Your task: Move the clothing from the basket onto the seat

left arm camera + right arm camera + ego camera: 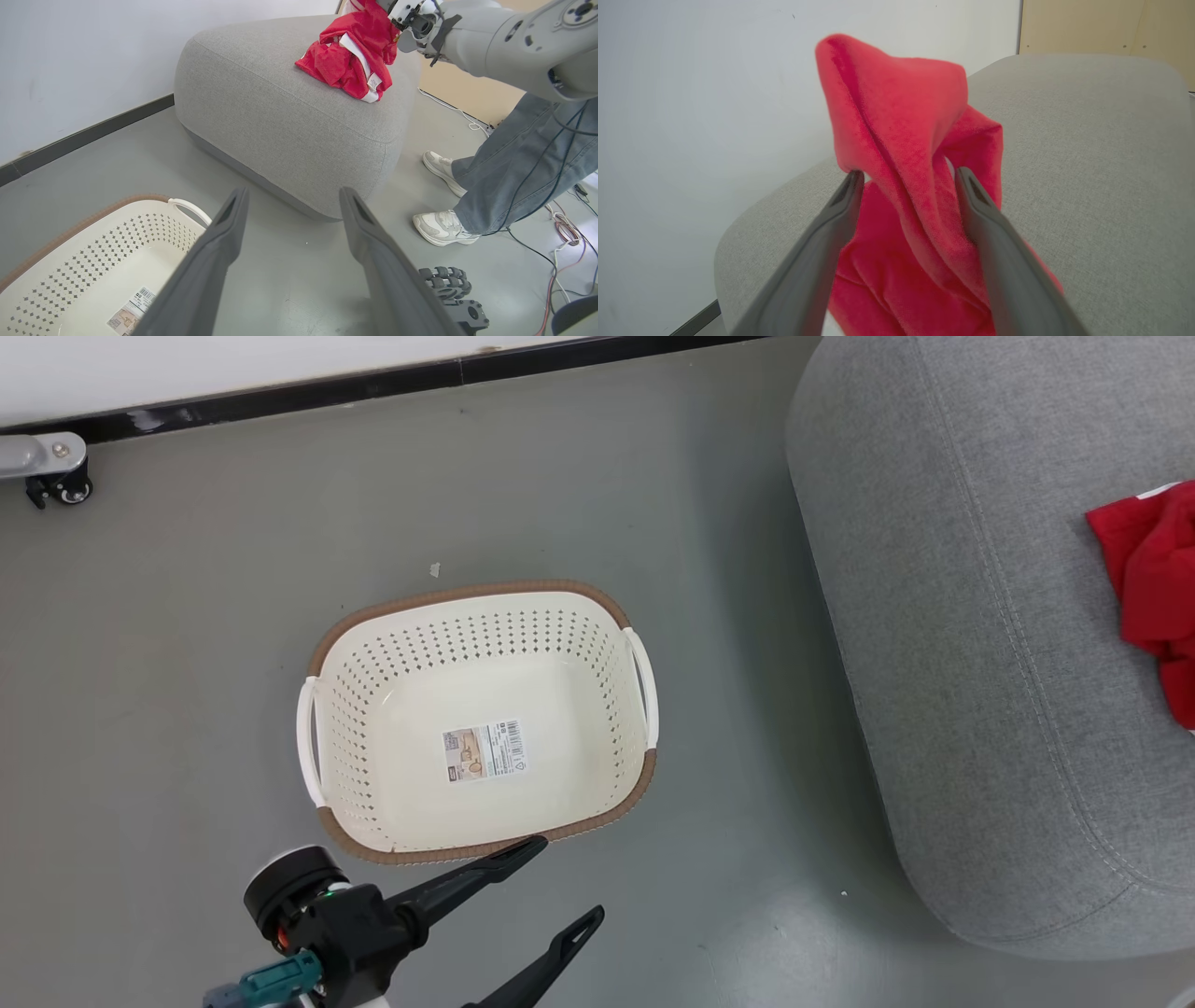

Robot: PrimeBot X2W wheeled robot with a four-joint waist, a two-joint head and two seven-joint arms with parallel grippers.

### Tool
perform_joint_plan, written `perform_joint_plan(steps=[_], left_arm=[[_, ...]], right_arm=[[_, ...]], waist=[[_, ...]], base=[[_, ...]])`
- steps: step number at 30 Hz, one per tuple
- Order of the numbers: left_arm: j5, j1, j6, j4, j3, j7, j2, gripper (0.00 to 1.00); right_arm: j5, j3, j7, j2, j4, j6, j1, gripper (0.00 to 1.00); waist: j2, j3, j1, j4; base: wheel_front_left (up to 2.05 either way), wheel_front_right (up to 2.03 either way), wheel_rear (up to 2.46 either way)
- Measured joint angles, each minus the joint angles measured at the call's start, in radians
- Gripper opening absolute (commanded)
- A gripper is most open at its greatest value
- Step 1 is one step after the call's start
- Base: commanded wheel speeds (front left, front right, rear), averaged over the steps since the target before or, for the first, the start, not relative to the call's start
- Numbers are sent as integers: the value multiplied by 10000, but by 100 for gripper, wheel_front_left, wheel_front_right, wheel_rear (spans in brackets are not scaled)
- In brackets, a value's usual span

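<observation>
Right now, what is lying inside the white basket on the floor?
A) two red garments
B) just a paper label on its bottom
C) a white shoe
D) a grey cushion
B: the basket holds just its paper label, while the red clothing lies on the grey seat.

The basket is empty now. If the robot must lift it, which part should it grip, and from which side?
Likely the white handle on the left side of the basket, from above: it stands off the side as a thin loop, so one finger fits behind it. The open left gripper hangs nearest, by the brown rim.
</observation>
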Motion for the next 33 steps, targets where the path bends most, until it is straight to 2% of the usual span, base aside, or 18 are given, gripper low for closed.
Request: perform_joint_plan(steps=[6, 13, 20, 28, 33], left_arm=[[-2, -19, -19, 73, 31, -88, -31, 100], [-17, -29, -94, 192, 65, -265, -128, 100], [-157, -28, -88, 418, 203, -537, -324, 100], [-433, 31, 40, 932, 545, -1047, -393, 100], [-562, 353, 405, 1337, 895, -1417, -431, 100]], right_arm=[[-322, 211, 0, 98, -63, 2, 3, 100], [-186, 472, 0, 138, -61, 2, 45, 100], [25, 890, 0, 178, -926, 0, 364, 100], [545, 2067, 0, 199, -1626, 0, 999, 100], [938, 3346, 0, 188, -2144, 0, 1394, 100]], waist=[[0, -92, 0, -55], [0, -257, 0, -159], [0, -465, 0, -262], [0, -866, 0, -388], [0, -1179, 0, -393]], base=[[0, 0, 0], [0, 0, 0], [0, 0, 0], [0, 0, 0], [0, 0, 0]])
